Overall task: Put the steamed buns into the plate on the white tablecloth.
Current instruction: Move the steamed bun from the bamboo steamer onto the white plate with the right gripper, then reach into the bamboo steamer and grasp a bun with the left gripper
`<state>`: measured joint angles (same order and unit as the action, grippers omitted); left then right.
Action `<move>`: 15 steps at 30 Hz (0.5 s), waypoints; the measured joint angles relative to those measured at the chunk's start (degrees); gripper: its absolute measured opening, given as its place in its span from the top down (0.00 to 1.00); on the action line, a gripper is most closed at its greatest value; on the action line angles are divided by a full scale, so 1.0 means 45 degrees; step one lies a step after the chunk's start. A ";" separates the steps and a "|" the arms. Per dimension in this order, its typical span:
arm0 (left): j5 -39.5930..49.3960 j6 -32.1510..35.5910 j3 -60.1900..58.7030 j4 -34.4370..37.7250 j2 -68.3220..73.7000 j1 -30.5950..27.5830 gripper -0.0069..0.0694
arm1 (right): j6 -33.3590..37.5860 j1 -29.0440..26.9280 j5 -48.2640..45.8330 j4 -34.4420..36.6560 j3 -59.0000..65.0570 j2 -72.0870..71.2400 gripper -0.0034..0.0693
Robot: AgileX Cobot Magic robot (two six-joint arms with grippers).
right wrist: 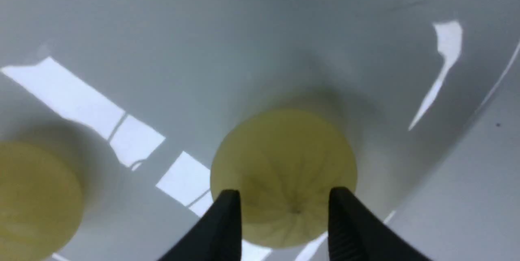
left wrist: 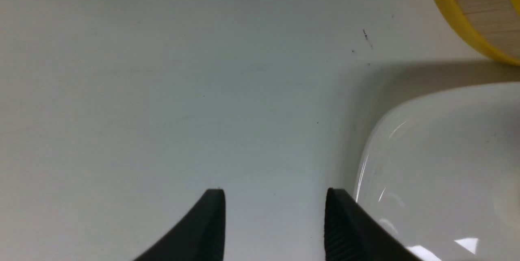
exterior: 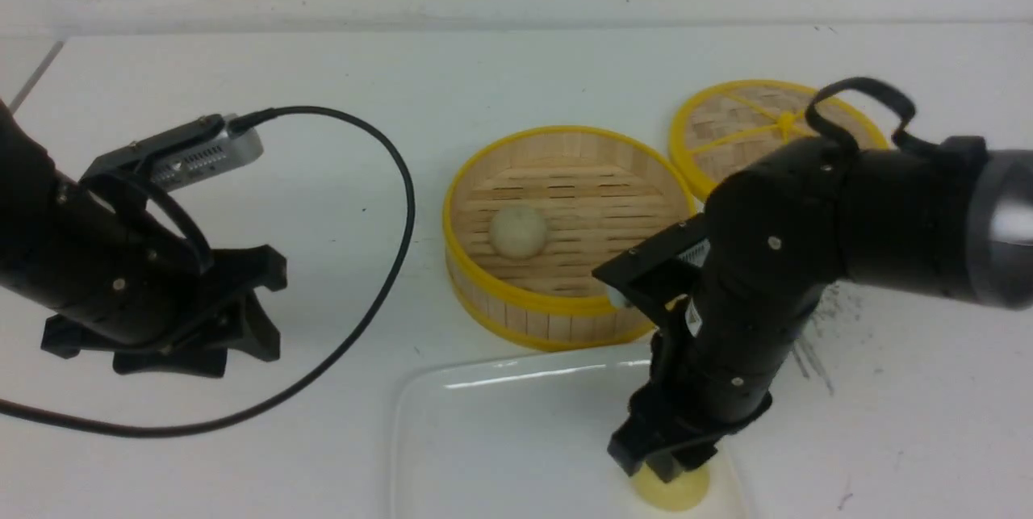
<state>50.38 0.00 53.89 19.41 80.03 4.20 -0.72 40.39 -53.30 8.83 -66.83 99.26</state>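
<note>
The right jaws stand apart just over the pale yellow bun (right wrist: 284,159), which lies by the right edge of the plate (exterior: 500,438). The left jaws, parted and empty, hang above the white tablecloth (left wrist: 162,90), left of it. The beige bun (exterior: 518,231) sits in the bamboo steamer (exterior: 524,317).

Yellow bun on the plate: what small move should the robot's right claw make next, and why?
Probably lift the right gripper straight up. The yellow bun already lies on the plate, and the fingers stand apart over it, so it looks let go. One more bun waits in the steamer basket.
</note>
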 joint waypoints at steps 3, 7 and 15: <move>0.0000 0.0000 0.0000 -0.0057 0.0000 0.0000 0.44 | 0.0161 0.0000 -0.0489 -0.0331 0.0000 -0.1105 0.65; 0.0006 0.0000 0.0000 -0.0080 0.0000 0.0000 0.44 | 0.0161 -0.0163 -0.1481 -0.1230 0.0000 -0.3148 0.88; 0.0922 0.0000 0.0045 -0.0080 0.0000 0.0000 0.69 | 0.0161 -0.1864 -0.2060 -0.2656 0.1452 -0.7644 0.97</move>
<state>54.53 0.00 54.10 19.05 80.03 4.20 0.00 32.00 -62.57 -3.11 -60.30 64.87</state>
